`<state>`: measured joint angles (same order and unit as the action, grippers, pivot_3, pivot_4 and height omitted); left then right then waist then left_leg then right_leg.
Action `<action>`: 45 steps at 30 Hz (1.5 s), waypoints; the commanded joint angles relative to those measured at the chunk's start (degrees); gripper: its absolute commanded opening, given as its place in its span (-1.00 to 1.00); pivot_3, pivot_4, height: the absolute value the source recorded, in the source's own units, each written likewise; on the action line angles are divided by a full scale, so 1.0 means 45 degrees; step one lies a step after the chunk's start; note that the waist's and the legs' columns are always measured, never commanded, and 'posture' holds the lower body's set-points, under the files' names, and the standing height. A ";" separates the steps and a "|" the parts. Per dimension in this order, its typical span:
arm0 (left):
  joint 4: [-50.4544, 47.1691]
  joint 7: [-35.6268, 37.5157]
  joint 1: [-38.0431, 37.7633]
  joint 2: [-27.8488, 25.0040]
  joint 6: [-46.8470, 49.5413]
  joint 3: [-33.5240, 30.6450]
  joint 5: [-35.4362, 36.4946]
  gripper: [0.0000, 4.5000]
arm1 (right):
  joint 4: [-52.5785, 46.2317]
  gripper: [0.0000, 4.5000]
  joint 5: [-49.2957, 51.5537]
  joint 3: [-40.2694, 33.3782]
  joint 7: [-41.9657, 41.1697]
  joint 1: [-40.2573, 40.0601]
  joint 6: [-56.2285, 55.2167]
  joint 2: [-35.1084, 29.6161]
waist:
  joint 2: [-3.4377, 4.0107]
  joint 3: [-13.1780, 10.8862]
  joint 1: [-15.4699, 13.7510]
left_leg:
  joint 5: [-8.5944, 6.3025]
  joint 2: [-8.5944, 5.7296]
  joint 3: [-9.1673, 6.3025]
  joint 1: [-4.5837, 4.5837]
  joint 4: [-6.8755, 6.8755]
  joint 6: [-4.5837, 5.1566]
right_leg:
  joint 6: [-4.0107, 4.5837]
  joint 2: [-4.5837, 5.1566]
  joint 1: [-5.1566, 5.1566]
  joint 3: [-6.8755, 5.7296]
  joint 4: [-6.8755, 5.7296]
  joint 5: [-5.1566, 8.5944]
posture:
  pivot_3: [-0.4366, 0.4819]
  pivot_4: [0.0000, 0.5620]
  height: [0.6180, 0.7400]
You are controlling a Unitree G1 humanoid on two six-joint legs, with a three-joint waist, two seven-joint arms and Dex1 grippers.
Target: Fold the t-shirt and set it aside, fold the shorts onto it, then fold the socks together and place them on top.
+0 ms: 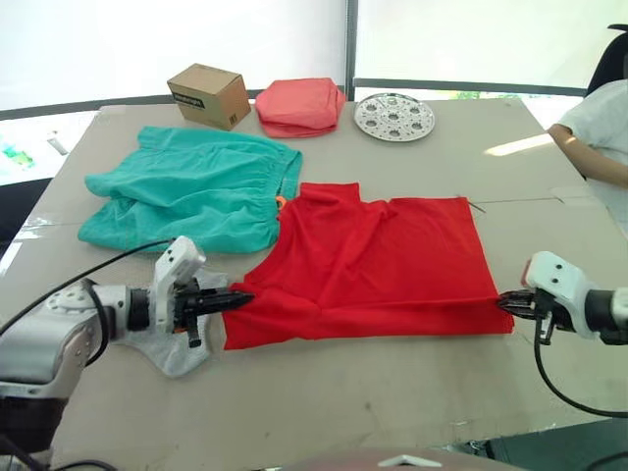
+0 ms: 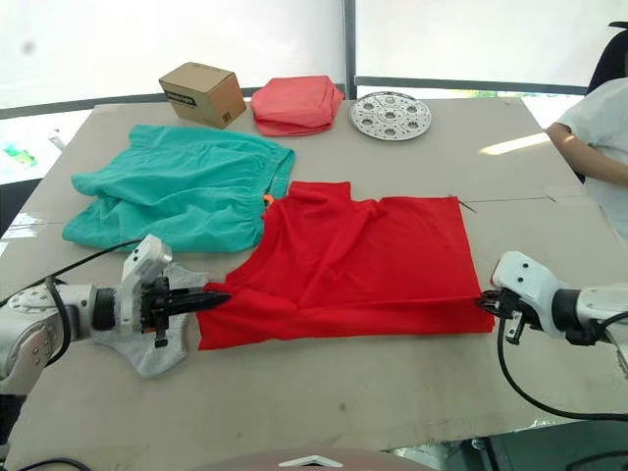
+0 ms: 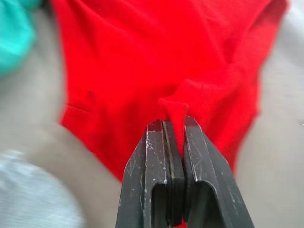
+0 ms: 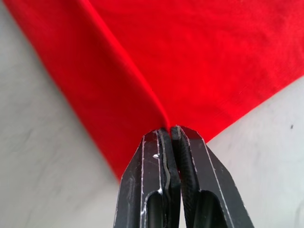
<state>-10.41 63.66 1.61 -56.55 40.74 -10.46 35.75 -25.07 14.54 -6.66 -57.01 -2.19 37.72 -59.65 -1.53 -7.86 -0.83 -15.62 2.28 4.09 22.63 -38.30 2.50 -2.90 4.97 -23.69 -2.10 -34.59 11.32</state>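
The red t-shirt (image 1: 378,260) lies spread across the middle of the table, partly folded. My left gripper (image 1: 235,297) is shut on its near left corner, pinching a ridge of red cloth (image 3: 176,124). At the near right corner my right gripper (image 1: 505,302) is shut on a fold of the t-shirt (image 4: 161,114). The teal shorts (image 1: 191,186) lie flat at the left, touching the t-shirt's far left edge. Light grey socks (image 1: 182,348) rest on the table beneath my left gripper.
Along the far edge stand a cardboard box (image 1: 208,94), a folded salmon-pink cloth bundle (image 1: 300,106) and a round perforated metal plate (image 1: 393,116). A person's arm and white sleeve (image 1: 601,128) show at the right edge of the table.
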 commanded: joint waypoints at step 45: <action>0.2547 0.0754 -0.0439 0.1880 -0.5546 0.0393 -0.2912 -0.68 | 0.0880 -0.72 -0.0313 0.1214 0.1650 0.1090 0.0454 0.0851 | -0.0003 0.0017 0.0014 | -0.0005 0.0013 0.0000 0.0001 -0.0016 0.0009 | -0.0005 0.0016 0.0000 -0.0008 -0.0001 -0.0001 | -0.05 -0.47 1.00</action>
<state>1.23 66.68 -0.26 -47.12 14.96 -7.99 22.11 -21.44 13.19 -0.65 -50.22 1.79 40.57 -56.06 -1.55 -7.78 -0.76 -15.64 2.35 4.09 22.63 -38.38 2.54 -2.92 5.04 -23.69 -2.13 -34.60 11.31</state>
